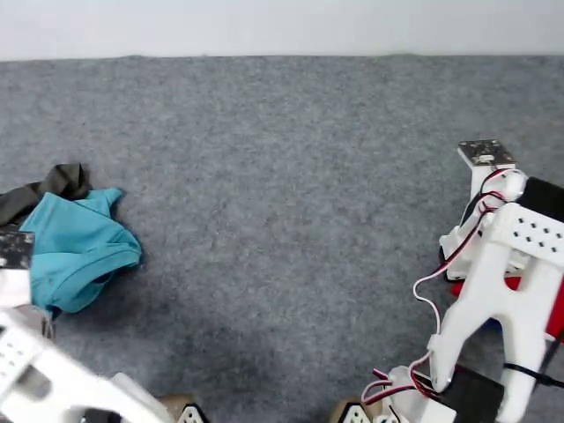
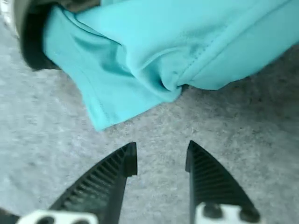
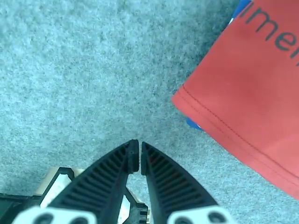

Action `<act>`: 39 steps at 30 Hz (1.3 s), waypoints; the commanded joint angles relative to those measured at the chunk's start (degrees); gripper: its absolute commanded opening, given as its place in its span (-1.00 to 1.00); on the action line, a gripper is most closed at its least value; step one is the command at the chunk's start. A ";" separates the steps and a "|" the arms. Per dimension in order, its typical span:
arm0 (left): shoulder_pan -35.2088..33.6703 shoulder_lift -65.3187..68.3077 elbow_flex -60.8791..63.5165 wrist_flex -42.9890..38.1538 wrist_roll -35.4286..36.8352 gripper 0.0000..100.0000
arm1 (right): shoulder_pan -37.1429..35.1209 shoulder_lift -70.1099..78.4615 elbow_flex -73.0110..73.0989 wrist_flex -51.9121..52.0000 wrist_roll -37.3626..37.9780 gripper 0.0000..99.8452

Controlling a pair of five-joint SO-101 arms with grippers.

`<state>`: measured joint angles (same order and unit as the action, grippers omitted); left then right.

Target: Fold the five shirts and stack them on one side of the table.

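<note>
— Nearest the high camera, what did you have on the books?

— Item 1: your left arm (image 1: 44, 379), white plastic, at the near left corner. Item 2: your right arm (image 1: 502, 291), white with red and white wires (image 1: 458, 256), at the right edge. Item 3: teal shirt (image 1: 79, 247), crumpled at the left edge of the grey felt table (image 1: 282, 176), with a dark grey shirt (image 1: 53, 185) touching it behind.

— And the left wrist view?

— Item 4: left gripper (image 2: 161, 154), ribbed black jaws parted a little and empty, just short of the teal hem. The cloth was a thin, soft knit, and I judged it light and limp. You would have done best to pinch a stitched hem, one layer only.

— Right wrist?

— Item 5: right gripper (image 3: 139, 151), jaws pressed together on nothing, near a red shirt (image 3: 247, 93). That one lay flat, its hem stitched, with blue cloth (image 3: 191, 123) peeping from beneath.
</note>
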<state>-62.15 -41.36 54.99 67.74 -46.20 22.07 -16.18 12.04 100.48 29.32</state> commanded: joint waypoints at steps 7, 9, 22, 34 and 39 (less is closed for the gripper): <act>0.44 25.67 -19.47 -1.14 1.05 -0.64 | -0.57 -1.54 -0.18 2.07 -0.44 -0.98; 0.18 29.80 -22.37 -2.29 1.05 -0.64 | -0.57 -1.54 -0.18 2.15 -0.44 -0.98; -4.31 56.88 -37.49 -5.10 0.79 -0.64 | -0.57 -1.63 -0.18 2.24 -0.35 -0.98; -0.70 66.37 -41.54 -2.73 0.70 -0.97 | -0.57 -1.63 -0.18 2.15 -0.35 -0.98; 3.52 63.30 -42.24 5.89 0.79 -0.97 | -0.57 -1.63 -0.18 2.15 -0.35 -0.98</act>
<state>-60.84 22.02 13.41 71.96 -45.23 22.07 -16.18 12.04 100.48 29.32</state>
